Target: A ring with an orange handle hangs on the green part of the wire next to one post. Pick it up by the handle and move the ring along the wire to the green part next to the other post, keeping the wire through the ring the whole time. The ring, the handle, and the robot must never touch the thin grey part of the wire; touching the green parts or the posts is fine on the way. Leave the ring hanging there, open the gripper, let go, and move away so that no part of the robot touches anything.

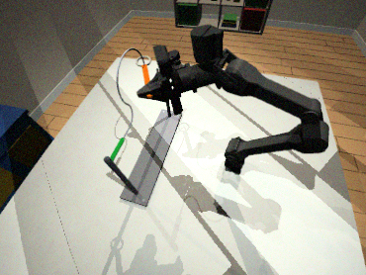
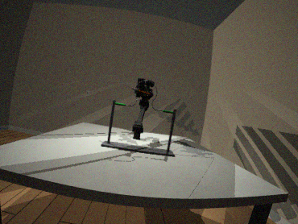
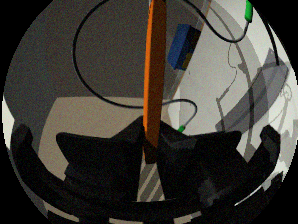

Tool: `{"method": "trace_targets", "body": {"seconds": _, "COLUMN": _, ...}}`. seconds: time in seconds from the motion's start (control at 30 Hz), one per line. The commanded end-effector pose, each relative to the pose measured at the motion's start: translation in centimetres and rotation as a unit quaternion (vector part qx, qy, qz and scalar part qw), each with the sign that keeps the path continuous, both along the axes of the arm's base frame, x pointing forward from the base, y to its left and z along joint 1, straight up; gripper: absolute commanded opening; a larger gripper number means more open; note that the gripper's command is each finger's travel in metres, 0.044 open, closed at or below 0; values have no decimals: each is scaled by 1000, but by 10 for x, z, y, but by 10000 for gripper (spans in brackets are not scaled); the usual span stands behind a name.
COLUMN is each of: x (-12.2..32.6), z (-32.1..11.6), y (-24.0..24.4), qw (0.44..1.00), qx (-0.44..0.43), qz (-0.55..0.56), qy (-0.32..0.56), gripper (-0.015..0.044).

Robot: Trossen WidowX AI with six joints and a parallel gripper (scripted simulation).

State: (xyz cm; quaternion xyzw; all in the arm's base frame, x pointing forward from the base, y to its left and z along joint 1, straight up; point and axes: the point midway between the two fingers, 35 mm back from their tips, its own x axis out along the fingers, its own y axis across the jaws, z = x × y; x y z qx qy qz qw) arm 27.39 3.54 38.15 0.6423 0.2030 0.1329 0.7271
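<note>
The orange handle [image 1: 145, 74] [image 3: 155, 60] points up from my gripper [image 1: 148, 94] [image 3: 147, 120], which is shut on its lower end. The ring [image 1: 143, 61] sits at the handle's top, beside the far bend of the thin grey wire [image 1: 118, 79] [image 3: 74, 50]; the wire seems to pass through it, but any touch cannot be told. The ring is out of the wrist view. One green part [image 1: 117, 148] joins the near post [image 1: 121, 175]. The exterior view shows both green parts, left [image 2: 120, 104] and right [image 2: 168, 111], with the gripper between them. The far post is mostly hidden in the top view.
The grey base plate [image 1: 157, 157] [image 2: 137, 149] lies on the white table [image 1: 74, 198] [image 2: 121, 181] under the wire. The arm reaches over the table from the right in the top view. A blue box [image 1: 12, 124] [image 3: 181, 47] stands beyond the table's edge. A shelf is at the back.
</note>
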Motion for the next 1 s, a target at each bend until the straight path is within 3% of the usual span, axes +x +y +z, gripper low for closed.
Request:
{"method": "trace_targets", "body": {"seconds": 0.0, "x": 0, "z": -1, "y": 0, "qw": 999, "qx": -35, "qz": -1, "qy": 2, "gripper": -150}}
{"method": "trace_targets", "body": {"seconds": 0.97, "x": 0, "z": -14, "y": -5, "qw": 971, "qx": -240, "qz": -8, "qy": 21, "gripper": -150}}
